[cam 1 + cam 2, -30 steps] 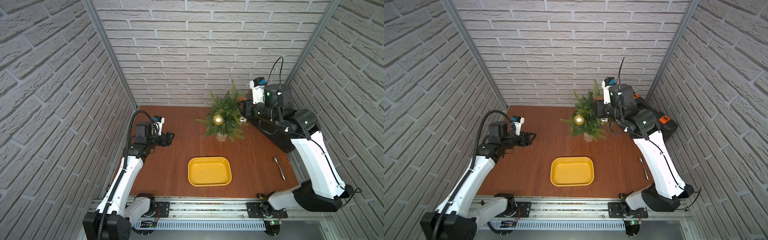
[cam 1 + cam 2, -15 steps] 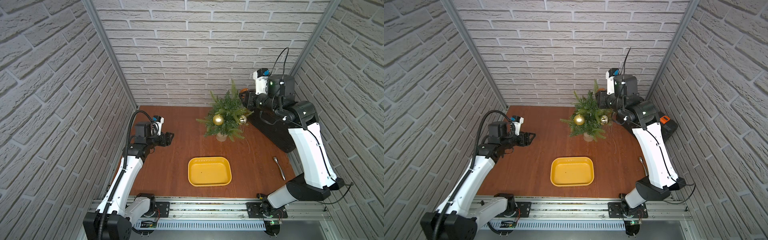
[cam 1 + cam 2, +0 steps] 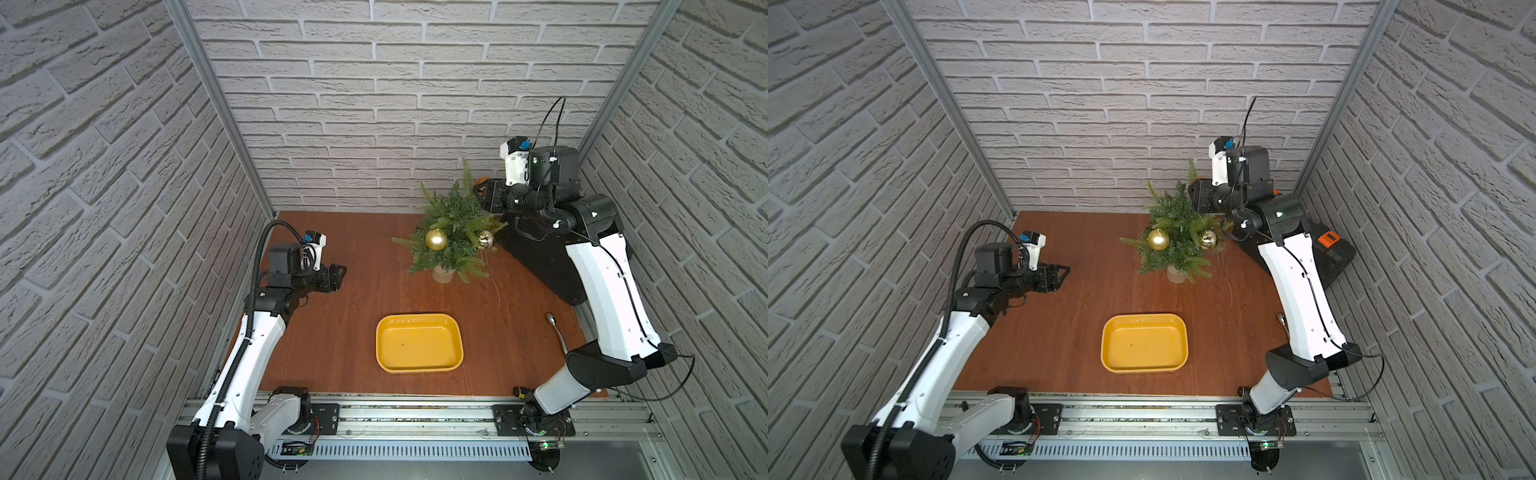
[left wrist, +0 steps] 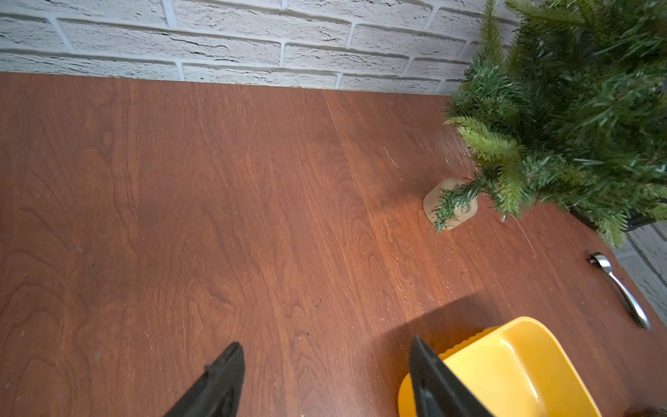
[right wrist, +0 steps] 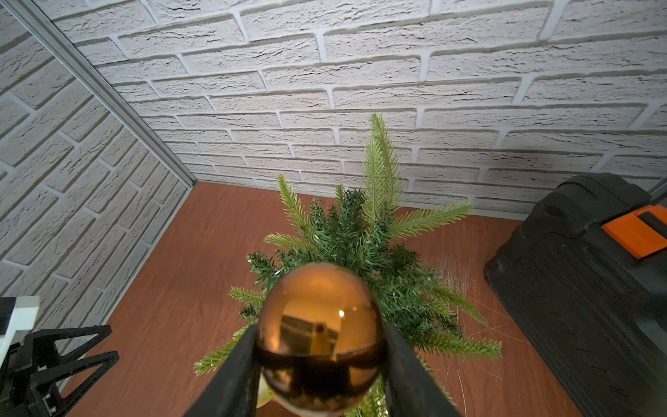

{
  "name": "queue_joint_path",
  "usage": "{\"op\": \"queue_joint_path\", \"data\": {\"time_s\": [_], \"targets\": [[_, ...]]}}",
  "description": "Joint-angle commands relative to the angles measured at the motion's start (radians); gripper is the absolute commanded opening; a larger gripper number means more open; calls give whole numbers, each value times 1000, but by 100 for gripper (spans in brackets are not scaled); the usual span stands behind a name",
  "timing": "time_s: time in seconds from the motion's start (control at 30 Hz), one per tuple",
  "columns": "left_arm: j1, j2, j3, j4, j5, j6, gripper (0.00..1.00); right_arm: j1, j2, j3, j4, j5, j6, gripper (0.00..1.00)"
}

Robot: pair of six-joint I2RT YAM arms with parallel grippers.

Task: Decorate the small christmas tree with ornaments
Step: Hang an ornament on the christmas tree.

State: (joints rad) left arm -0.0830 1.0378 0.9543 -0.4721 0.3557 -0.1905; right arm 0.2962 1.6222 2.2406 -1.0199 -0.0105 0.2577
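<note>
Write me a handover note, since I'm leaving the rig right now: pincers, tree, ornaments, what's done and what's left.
Left pincer: open, empty, over the table, away from the tree.
Right pincer: shut on the amber ball, beside the treetop.
Done: gold ball and pale-gold ball hang on the tree.
Left: hang the amber ball. The tray is empty.

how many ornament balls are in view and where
3. The matte gold ball and the shiny pale-gold ball hang on the small christmas tree; the amber-brown ball is gripped in the right claw by the treetop. Others may hide in the foliage.
</note>
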Motion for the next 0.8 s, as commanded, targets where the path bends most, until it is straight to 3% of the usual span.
{"op": "queue_joint_path", "data": {"time_s": [0.0, 0.77], "targets": [[12, -2, 8, 16, -2, 16, 73, -4, -14, 20, 44, -22, 12, 35], [19, 1, 8, 20, 7, 12, 73, -5, -39, 10, 46, -34, 19, 34]]}}
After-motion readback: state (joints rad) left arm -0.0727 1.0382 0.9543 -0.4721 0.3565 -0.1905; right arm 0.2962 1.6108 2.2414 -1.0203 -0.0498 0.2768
